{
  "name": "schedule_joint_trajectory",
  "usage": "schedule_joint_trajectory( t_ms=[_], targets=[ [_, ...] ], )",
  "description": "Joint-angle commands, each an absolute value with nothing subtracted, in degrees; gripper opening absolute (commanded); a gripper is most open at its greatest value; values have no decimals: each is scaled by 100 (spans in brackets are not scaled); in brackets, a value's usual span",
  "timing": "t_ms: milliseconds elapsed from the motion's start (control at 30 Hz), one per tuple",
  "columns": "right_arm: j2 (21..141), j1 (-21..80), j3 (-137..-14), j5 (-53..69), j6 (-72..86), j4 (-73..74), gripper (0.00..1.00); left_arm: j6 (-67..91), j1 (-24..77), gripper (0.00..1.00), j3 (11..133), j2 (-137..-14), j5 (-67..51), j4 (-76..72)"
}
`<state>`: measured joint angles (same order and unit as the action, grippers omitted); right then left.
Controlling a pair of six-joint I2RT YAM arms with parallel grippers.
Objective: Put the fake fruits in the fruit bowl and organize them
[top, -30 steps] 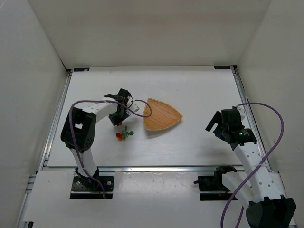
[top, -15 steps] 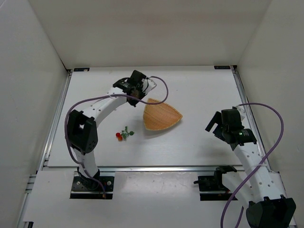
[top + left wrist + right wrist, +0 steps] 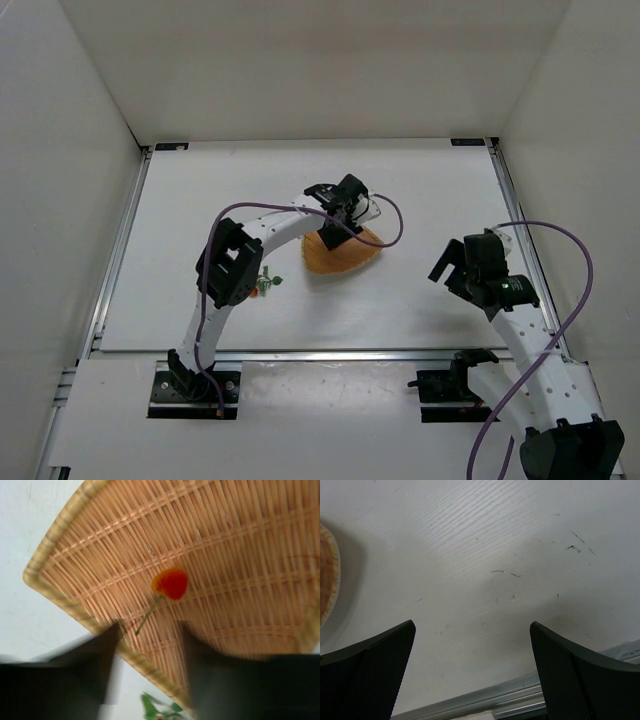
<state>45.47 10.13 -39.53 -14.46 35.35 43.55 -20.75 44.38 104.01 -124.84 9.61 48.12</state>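
The fruit bowl (image 3: 352, 256) is a woven tan dish of rounded-triangle shape at the table's middle. My left gripper (image 3: 336, 226) hangs over its far left part, open, with nothing between its blurred dark fingers (image 3: 102, 652). In the left wrist view one red cherry (image 3: 171, 583) on a thin green stem lies loose on the bowl's weave (image 3: 240, 555), just ahead of the left gripper (image 3: 150, 637). The other fake fruits (image 3: 266, 283) lie on the table left of the bowl, partly hidden by my left arm; their green leaves (image 3: 159, 709) show below the bowl's rim. My right gripper (image 3: 452, 262) stands open over bare table, right of the bowl.
White walls close in the table on three sides. A metal rail (image 3: 495, 700) runs along the near edge, just under my right gripper (image 3: 471, 626). The bowl's rim (image 3: 327, 580) shows at the left edge of the right wrist view.
My left arm swung from beside the fruit cluster to over the bowl, and its gripper went from shut to open. A cherry now lies in the bowl. The right arm barely moved.
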Motion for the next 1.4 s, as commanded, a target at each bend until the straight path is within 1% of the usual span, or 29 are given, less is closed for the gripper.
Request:
schedule_joint_trajectory(
  t_ms=[0,33,133,167,200,233,267,300,333,367,400,467,500,567,600,633,667,700,733,767,800,867,1033,1133,1233,1367],
  targets=[
    [4386,1334,-4017,-1266,3384,4263,99,-1864,4386,86,10749,-11919,826,4922],
    [4386,1432,-4017,-1266,3332,4184,99,-1863,4386,100,10749,-11718,826,4922],
    [4464,1941,-4078,-1266,3392,3904,99,-1749,4272,100,10565,-11330,949,4983],
    [4534,2108,-4078,-1266,3393,3824,98,-1601,4063,100,10477,-11042,1001,5053],
    [4640,2510,-4139,-1266,3514,3745,97,-1530,3904,100,10424,-10882,1002,5106],
    [4936,2766,-4209,-1266,3603,3631,97,-1468,3720,100,10354,-10707,1002,5159],
    [5140,3038,-4280,-1266,3656,3282,95,-1337,3257,100,10258,-10314,941,5159],
    [5690,3641,-4411,-1266,3656,3130,95,-1284,2982,100,10022,-10101,888,5211],
    [6052,3961,-4612,-1414,3717,3025,95,-1283,2710,100,9880,-9907,835,5212],
    [6456,4251,-5223,-1485,3718,3023,95,-1283,2185,100,9731,-9540,783,5212],
    [7339,4689,-5612,-1485,3918,3023,97,-1283,1945,100,9399,-9362,782,5212],
    [8179,4956,-6421,-1398,4226,3110,97,-1283,1479,100,9037,-9028,782,5212],
    [8870,5114,-7121,-1136,4445,3111,97,-1283,1059,100,8705,-8722,782,5212],
    [9454,5351,-7749,-906,5140,2963,97,-1283,696,100,8360,-8413,642,5212],
    [10014,5440,-8091,-853,5316,2962,97,-1283,416,100,8193,-8133,589,5212],
    [10298,5519,-8834,-739,5413,2962,97,-1222,283,100,7869,-7991,502,5212],
    [10849,5650,-9225,-738,5414,3014,97,-1222,159,100,7710,-7859,431,5151],
    [11133,5712,-9611,-738,5414,3241,97,-1222,-51,100,7551,-7631,370,5150],
    [11397,5782,-10337,-738,5310,3348,97,-1222,-148,100,7271,-7533,282,5098],
    [11939,5835,-10693,-686,5152,3479,96,-1161,-254,100,7138,-7437,281,5098],
    [12188,5914,-10992,-590,5150,3820,96,-1160,-351,100,7024,-7314,142,5037],
    [12715,5915,-11441,-379,5246,4033,94,-1160,-606,100,6760,-7251,45,5036],
    [12972,5784,-11110,-299,6124,3920,92,-1221,-870,100,6426,-7067,-18,5036],
    [12973,5783,-11039,-10,6275,3806,91,-1274,-870,100,6363,-7066,-18,5036],
    [13025,5835,-10986,70,6328,3806,88,-1274,-870,100,6363,-7198,-18,5036],
    [13087,5836,-10706,140,6802,3806,85,-1160,-870,100,6363,-7312,-140,5036]
  ],
)
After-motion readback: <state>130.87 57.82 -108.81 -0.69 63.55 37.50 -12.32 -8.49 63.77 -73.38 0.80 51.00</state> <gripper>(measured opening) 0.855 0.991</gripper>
